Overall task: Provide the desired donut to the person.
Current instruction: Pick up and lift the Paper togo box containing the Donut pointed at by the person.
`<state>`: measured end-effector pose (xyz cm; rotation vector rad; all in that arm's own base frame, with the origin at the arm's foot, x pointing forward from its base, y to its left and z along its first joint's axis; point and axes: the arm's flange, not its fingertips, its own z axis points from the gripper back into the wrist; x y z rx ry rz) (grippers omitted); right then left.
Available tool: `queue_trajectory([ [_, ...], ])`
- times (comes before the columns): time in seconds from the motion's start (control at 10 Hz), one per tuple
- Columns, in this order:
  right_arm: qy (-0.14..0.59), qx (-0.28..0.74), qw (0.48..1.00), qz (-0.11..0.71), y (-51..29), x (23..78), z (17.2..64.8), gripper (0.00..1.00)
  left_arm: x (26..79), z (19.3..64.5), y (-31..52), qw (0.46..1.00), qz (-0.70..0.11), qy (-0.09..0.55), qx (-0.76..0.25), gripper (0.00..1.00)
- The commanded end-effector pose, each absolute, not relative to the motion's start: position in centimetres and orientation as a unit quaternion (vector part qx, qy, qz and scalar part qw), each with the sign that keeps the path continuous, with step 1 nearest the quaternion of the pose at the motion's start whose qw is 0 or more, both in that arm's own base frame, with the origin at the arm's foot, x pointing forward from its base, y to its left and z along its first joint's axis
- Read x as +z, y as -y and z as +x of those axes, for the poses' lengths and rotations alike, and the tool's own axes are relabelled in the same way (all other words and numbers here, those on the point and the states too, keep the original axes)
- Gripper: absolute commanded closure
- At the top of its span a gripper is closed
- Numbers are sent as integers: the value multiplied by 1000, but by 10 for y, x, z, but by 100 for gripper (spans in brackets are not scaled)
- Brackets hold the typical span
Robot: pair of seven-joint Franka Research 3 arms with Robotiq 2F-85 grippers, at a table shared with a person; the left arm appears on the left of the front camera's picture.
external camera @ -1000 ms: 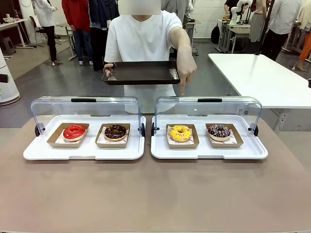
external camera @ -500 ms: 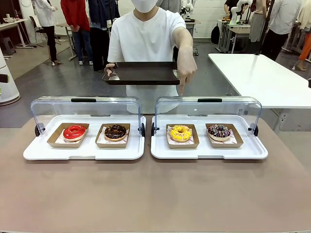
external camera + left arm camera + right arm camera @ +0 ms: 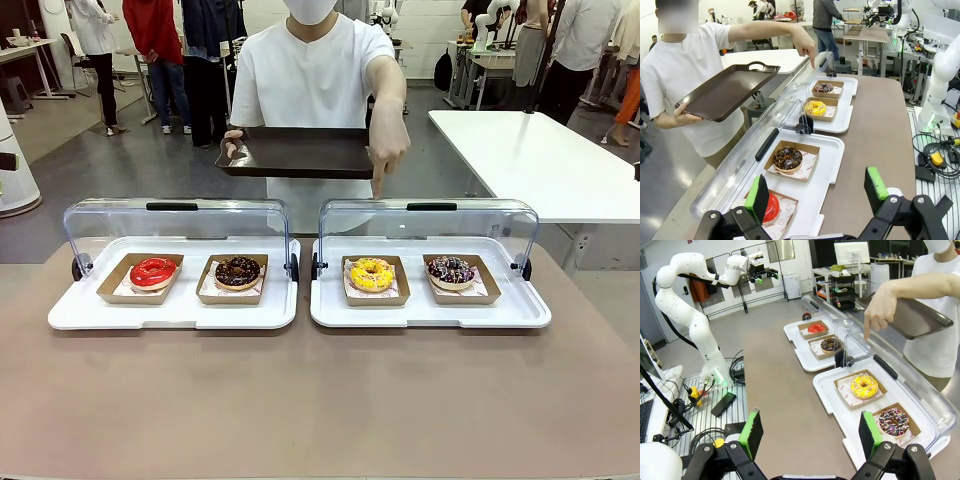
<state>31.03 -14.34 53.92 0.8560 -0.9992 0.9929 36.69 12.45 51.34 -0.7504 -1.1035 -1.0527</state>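
The person [image 3: 310, 70] stands across the table, holding a dark brown serving tray [image 3: 295, 152] in one hand. The other hand [image 3: 386, 145] points a finger down at the yellow donut [image 3: 371, 273] in the right display case. That donut [image 3: 864, 386] sits in a cardboard tray, left of a sprinkled chocolate donut [image 3: 450, 270]. A red donut [image 3: 152, 271] and a chocolate donut [image 3: 237, 271] lie in the left case. My left gripper [image 3: 816, 192] hangs open high up, off to the left of the left case, holding nothing. My right gripper [image 3: 809, 434] is open too, above the table beside the right case.
Both white cases [image 3: 430, 312] have their clear lids [image 3: 428, 225] swung up at the far side. The brown tabletop [image 3: 320, 400] lies bare in front of them. A white table [image 3: 540, 160] stands at the right. Bystanders move in the background.
The person has shifted slightly to the right with the tray; the pointing finger stays over the yellow donut. Both grippers remain open.
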Motion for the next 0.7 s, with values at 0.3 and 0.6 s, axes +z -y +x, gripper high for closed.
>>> queue_trajectory([
  [0.3, 322, 519, 710, 350, 81, 546, 323, 0, 514, 368, -125, 658, -330, 492, -464, 0],
  [0.6, 174, 599, 723, 297, -22, 545, 344, 0, 514, 368, -125, 658, -330, 492, -464, 0],
])
